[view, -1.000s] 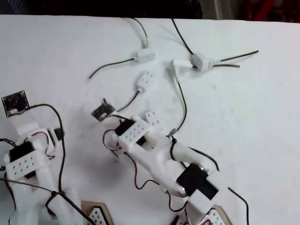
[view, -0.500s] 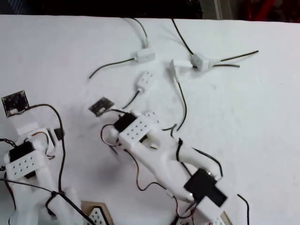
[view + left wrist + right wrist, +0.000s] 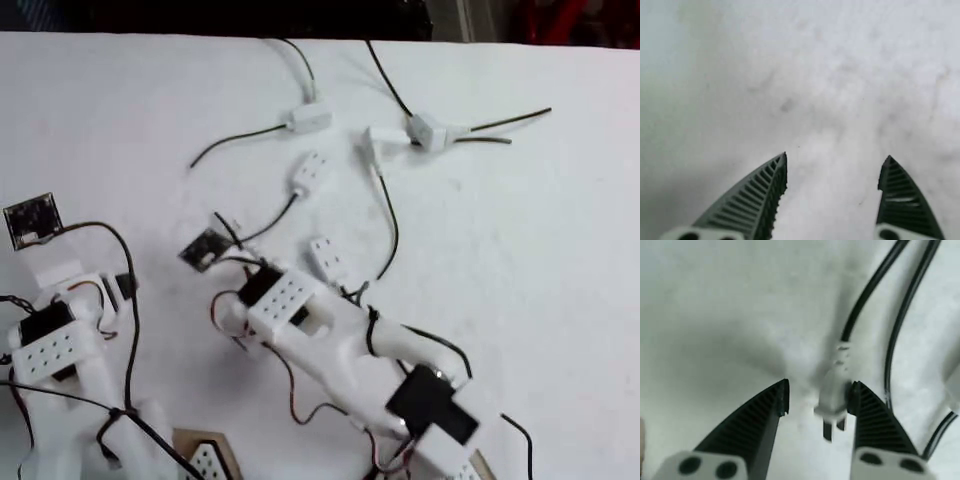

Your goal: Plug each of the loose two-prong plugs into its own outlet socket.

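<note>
The surface (image 3: pixel 540 280) is white, and cords stray across its far half. A joined white connector (image 3: pixel 310 118) lies at the far middle with cords leaving both ends. A second connector (image 3: pixel 428 130), also corded, lies well apart from it. Between the two and a little nearer lies a slim white plug (image 3: pixel 372 150), whose black cord (image 3: pixel 392 225) runs down toward the right arm (image 3: pixel 340 335). A socket block (image 3: pixel 308 172) with a dotted face lies near that plug, its own cord trailing toward the arm's wrist. Another dotted block (image 3: pixel 325 257) lies just beside the arm's forward end.

The right arm stretches diagonally from the near edge toward the middle of the surface. The left arm (image 3: pixel 55 350) sits folded at the near corner, well apart from every cord.

In the right wrist view, the right tool (image 3: pixel 820 385) is released, its fingers spread. A two-prong plug (image 3: pixel 832 399) lies on the surface between them. It touches the inner face of one finger (image 3: pixel 865 415) and stands apart from the other, so nothing is grasped. Its prongs point back toward the wrist. Its lead (image 3: pixel 867 295) runs away from the tool, with a neighbouring cord (image 3: pixel 905 315) close alongside.

The left tool (image 3: pixel 836 157) is also released, spread above bare surface.
</note>
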`<state>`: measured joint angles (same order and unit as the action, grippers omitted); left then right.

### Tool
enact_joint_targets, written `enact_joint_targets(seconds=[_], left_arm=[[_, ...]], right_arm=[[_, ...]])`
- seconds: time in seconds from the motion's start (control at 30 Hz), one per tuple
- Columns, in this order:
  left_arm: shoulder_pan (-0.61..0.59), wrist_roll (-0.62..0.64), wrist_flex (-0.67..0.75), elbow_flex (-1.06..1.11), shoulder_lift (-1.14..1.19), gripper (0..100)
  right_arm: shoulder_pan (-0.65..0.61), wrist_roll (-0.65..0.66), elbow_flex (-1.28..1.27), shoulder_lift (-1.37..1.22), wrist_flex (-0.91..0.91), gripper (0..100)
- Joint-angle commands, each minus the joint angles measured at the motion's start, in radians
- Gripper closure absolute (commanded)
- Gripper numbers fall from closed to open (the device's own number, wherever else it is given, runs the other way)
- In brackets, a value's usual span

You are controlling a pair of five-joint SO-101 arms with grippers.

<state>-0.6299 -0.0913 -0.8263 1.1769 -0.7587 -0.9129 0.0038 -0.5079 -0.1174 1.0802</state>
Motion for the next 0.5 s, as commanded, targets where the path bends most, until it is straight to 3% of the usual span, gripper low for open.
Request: enact_joint_targets(seconds=[0.0,0.3,0.47], left_arm=[[0.015,0.005,0.02,-0.055,-0.028,71],[0.015,0.005,0.02,-0.055,-0.028,71],[0.015,0.005,0.02,-0.055,-0.028,71]], right_arm=[[0.031,0.009,-0.005,-0.077,-0.002,81.6],[0.035,0.011,0.006,-0.035,-0.022,97.5],[0.031,0.011,0.006,0.008,-0.008,97.9]])
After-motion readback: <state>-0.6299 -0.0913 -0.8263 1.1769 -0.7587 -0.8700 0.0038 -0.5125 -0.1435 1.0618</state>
